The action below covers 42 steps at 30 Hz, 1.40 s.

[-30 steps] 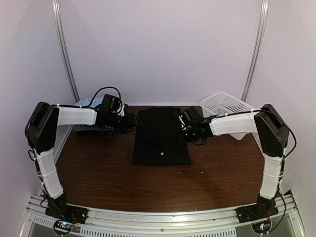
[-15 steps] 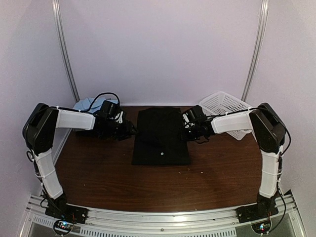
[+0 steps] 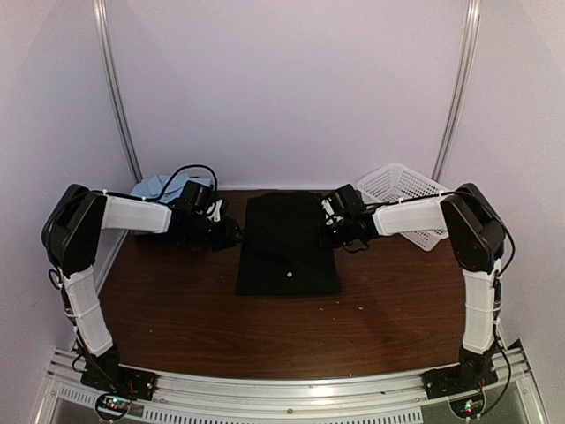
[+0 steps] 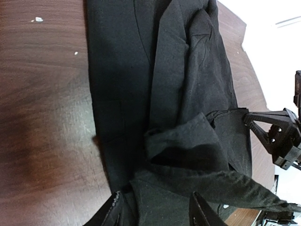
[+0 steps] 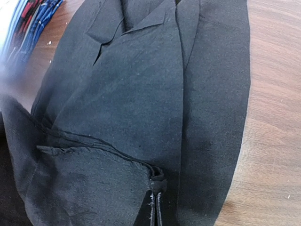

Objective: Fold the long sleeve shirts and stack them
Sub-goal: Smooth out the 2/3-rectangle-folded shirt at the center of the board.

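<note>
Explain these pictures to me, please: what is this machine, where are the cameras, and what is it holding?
A left arm and a right arm, bolted at the near edge of a wooden table, each end in a two-finger gripper. The wide picture looks down from above and behind them; the other two come from cameras on the wrists. On the table lie a black shirt, a white basket and a light blue garment. The right gripper pinches the shirt's cloth; the left gripper has its fingers apart, cloth between them.

Matt, finely woven black cloth on the shirt [image 3: 289, 246]; dark wood grain with a faint sheen on the table [image 3: 177, 309]; white plastic mesh on the basket [image 3: 402, 190].
</note>
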### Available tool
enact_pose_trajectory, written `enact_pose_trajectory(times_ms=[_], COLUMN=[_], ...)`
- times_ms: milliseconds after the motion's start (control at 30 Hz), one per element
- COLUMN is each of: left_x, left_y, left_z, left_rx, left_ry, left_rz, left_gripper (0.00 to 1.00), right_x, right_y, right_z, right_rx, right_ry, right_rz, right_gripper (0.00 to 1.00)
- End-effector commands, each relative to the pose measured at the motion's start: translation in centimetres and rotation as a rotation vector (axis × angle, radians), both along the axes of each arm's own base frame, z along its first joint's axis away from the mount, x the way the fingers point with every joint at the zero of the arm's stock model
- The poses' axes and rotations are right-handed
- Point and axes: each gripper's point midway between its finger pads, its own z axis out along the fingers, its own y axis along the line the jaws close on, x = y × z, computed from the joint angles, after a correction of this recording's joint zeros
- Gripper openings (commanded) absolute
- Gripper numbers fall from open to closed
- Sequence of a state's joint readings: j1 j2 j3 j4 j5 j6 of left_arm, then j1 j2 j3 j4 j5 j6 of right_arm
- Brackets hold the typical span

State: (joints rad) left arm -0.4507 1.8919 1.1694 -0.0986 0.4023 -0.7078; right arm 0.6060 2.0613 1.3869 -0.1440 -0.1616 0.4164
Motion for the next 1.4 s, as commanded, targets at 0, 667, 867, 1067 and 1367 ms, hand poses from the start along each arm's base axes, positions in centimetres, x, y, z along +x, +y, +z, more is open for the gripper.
enact_pose_trajectory(times_ms=[0, 667, 867, 1067, 1367], left_x=[2.1, 5.1, 5.3, 4.8, 4.1], left_y=[-1.1, -2.8, -1.4, -2.0, -2.2], left_z=[0.6, -1.5, -2.5, -3.4, -4.8], left_rx=[-0.011, -0.017, 0.051, 0.018, 0.007], left_ry=[-0.082, -0.088, -0.072, -0.044, -0.006], left_rz=[-0.046, -0.070, -0.003, -0.031, -0.045], left_gripper=[0.49, 0.40, 0.37, 0.36, 0.31], right_x=[0.8, 1.3, 1.4, 1.4, 1.2], right_y=[0.1, -2.9, -2.9, -3.0, -3.3], right_z=[0.8, 2.4, 2.3, 2.0, 1.8], right_rx=[-0.001, 0.047, 0.048, 0.049, 0.052], right_ry=[-0.024, -0.091, -0.091, -0.090, -0.084], right_rz=[-0.004, -0.131, -0.135, -0.141, -0.149], right_gripper=[0.00, 0.00, 0.00, 0.00, 0.00])
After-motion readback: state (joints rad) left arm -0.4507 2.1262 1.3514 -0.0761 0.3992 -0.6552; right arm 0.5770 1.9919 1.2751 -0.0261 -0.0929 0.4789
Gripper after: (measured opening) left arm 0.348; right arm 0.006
